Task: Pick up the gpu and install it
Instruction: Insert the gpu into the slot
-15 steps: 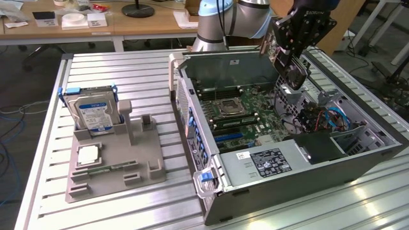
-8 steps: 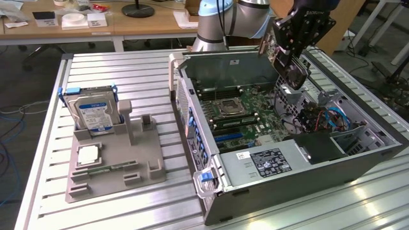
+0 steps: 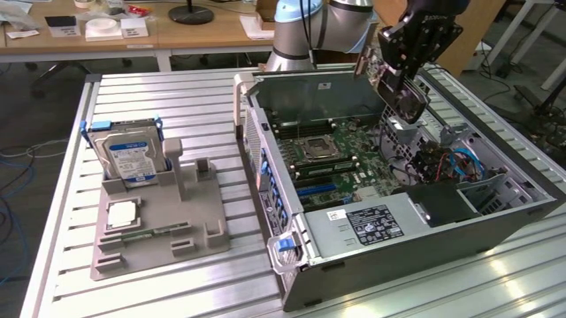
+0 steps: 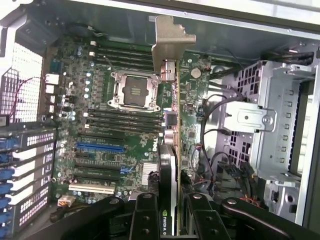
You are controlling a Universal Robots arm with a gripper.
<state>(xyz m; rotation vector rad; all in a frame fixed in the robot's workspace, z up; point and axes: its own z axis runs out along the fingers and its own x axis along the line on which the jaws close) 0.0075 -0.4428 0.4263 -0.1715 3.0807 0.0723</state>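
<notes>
My gripper (image 3: 399, 74) is shut on the gpu (image 3: 404, 101) and holds it in the air over the open computer case (image 3: 265, 152), toward the exterior view's right. The card hangs tilted below the black fingers, above the motherboard (image 3: 340, 156). From the wrist, the gpu (image 4: 172, 150) appears edge-on, with the green board and black cooler clamped between the fingers (image 4: 145, 220) of the gripper (image 4: 171, 212). Its silver end bracket (image 4: 172, 40) points away from the camera. Beneath it lie the motherboard (image 4: 115, 125), a blue slot (image 4: 100, 148) and a white slot (image 4: 92, 188).
A grey fixture tray (image 3: 203, 218) on the slatted table at the exterior view's left carries a hard drive (image 3: 131, 156), a chip (image 3: 122, 213) and a memory stick (image 3: 146, 232). Inside the case are the CPU socket (image 4: 134, 90), a metal drive cage (image 4: 270, 120) and loose cables (image 3: 455, 162).
</notes>
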